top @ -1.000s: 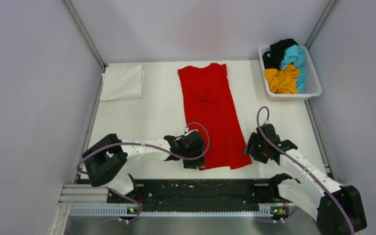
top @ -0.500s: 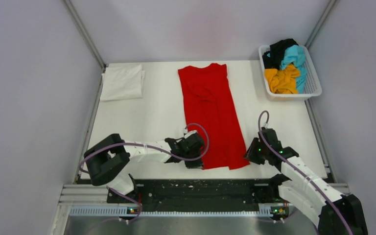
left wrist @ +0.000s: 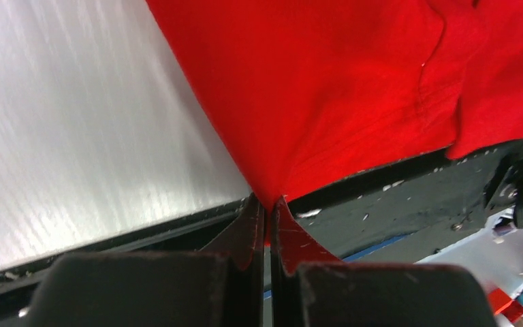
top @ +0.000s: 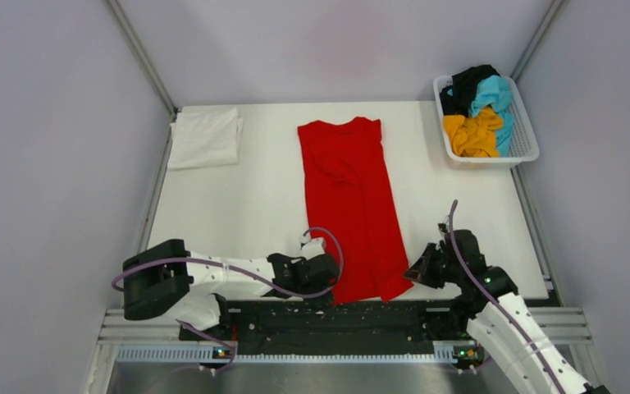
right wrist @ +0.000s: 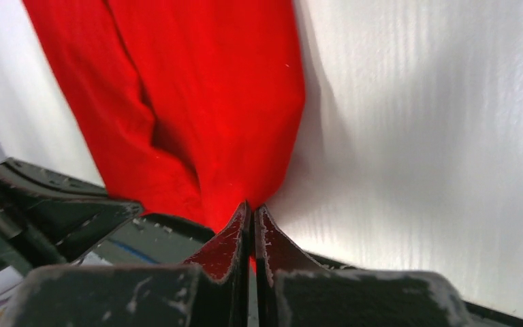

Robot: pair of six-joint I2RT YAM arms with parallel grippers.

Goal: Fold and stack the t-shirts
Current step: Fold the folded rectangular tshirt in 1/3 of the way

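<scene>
Where the fingers meet, item one: left gripper (left wrist: 267,204), clenched on the near-left hem corner of the red t-shirt (left wrist: 327,88), with the cloth pulled to a tight peak at the tips. Item two: right gripper (right wrist: 250,208), likewise pinched shut on the near-right hem corner, cloth fanning away from it. Both corners are held at once, probably so the hem can be carried square, as one edge.

Red t-shirt, body: lies lengthwise down the middle of the table (top: 238,205), collar at the far end, sides turned in to make a narrow strip, hem reaching the near edge and partly over the black rail (top: 336,316). Judged purpose: tensioning the strip flat before the hem is brought up toward the collar.

White t-shirt (top: 205,138): folded, at the far-left corner of the table, well apart from the red one; the likely base of the stack.

Basket (top: 484,162): far-right corner, holding the orange-yellow t-shirt (top: 472,135), turquoise t-shirt (top: 492,94) and black t-shirt (top: 469,80), bunched and unfolded, awaiting their turn.
</scene>
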